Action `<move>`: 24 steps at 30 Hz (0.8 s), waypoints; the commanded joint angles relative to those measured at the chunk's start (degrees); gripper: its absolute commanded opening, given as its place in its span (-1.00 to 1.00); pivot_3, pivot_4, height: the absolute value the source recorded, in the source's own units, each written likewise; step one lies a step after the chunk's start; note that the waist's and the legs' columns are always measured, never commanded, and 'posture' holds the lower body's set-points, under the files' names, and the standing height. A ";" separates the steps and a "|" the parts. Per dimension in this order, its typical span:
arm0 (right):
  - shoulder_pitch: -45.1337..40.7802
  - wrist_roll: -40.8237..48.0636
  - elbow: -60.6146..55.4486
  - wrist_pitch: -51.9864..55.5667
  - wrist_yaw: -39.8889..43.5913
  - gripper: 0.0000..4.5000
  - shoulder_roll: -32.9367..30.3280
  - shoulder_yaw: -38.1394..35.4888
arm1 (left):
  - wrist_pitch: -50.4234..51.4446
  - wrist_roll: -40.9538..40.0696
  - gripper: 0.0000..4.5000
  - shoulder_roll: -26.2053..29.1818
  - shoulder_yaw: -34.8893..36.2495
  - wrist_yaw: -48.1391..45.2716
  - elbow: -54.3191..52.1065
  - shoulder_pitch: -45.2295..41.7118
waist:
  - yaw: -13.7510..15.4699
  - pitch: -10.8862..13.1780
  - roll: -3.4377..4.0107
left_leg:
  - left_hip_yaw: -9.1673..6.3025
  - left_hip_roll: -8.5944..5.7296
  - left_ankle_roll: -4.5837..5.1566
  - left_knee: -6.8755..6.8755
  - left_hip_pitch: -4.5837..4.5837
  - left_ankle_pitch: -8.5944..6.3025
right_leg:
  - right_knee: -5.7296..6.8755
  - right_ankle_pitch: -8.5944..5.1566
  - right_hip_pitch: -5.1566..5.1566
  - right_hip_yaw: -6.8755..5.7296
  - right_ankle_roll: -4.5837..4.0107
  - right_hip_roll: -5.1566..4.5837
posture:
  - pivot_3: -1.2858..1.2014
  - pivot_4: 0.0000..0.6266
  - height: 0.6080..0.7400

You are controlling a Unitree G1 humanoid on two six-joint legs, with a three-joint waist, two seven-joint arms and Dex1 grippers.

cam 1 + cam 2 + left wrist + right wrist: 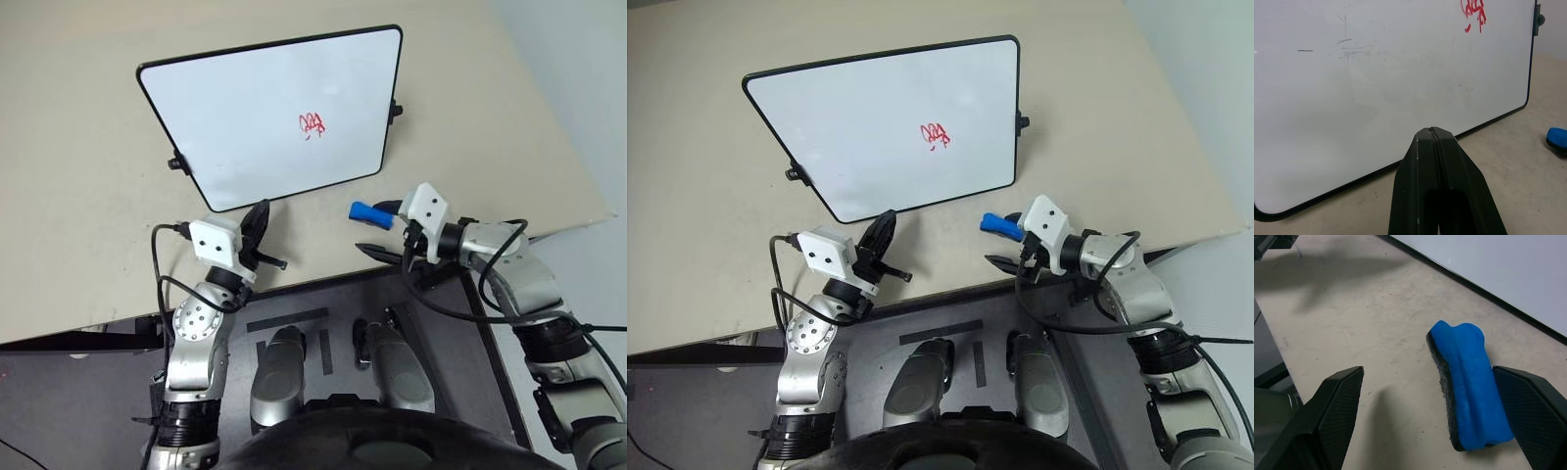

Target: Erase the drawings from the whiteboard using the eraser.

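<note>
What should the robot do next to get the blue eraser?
Probably shift the right gripper sideways to centre the eraser, then close. Its fingers are wide open, the eraser lies on the table close against one finger, and the red drawings are still on the whiteboard.

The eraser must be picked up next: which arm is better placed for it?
The right. The right gripper has open jaws around the eraser on the table. The left gripper is shut, near the whiteboard.
</note>
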 commanded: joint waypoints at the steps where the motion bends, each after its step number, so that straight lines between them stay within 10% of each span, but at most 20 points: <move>1: -1.12 -0.86 0.30 -1.38 0.84 0.98 0.51 0.55 | -1.66 0.30 -1.00 -0.43 -0.13 0.45 -0.24 -0.49 | 0.00 0.00 0.00 | 0.00 0.00 0.00 0.00 0.00 0.00 | 0.00 0.00 0.00 0.00 0.00 0.00 | 0.03 -0.52 1.00; 8: -1.76 -2.48 1.94 -2.22 0.17 0.90 1.34 0.40 | -2.11 0.27 -1.00 -0.43 -0.15 0.38 0.39 -0.99 | 0.00 0.00 0.00 | 0.00 0.01 0.00 0.00 0.00 0.00 | 0.00 0.01 0.00 0.00 -0.01 -0.01 | 0.03 -0.52 1.00; 21: -2.06 -4.91 3.47 -4.84 -1.26 -0.95 2.03 -0.74 | -2.36 0.14 -1.00 -0.48 -0.57 0.03 1.42 -2.17 | -0.03 0.00 0.00 | 0.00 0.01 0.00 0.00 0.03 -0.02 | 0.01 0.02 0.01 0.00 -0.03 -0.01 | 0.03 -0.52 1.00; 24: -1.97 -6.03 3.43 -6.27 -1.78 -1.00 1.82 -0.59 | -2.37 0.09 -1.00 -0.46 -0.55 -0.03 1.59 -2.37 | -0.02 0.00 0.00 | 0.00 0.01 0.00 0.01 0.05 -0.01 | 0.01 0.04 0.02 0.00 -0.06 -0.02 | 0.03 -0.52 1.00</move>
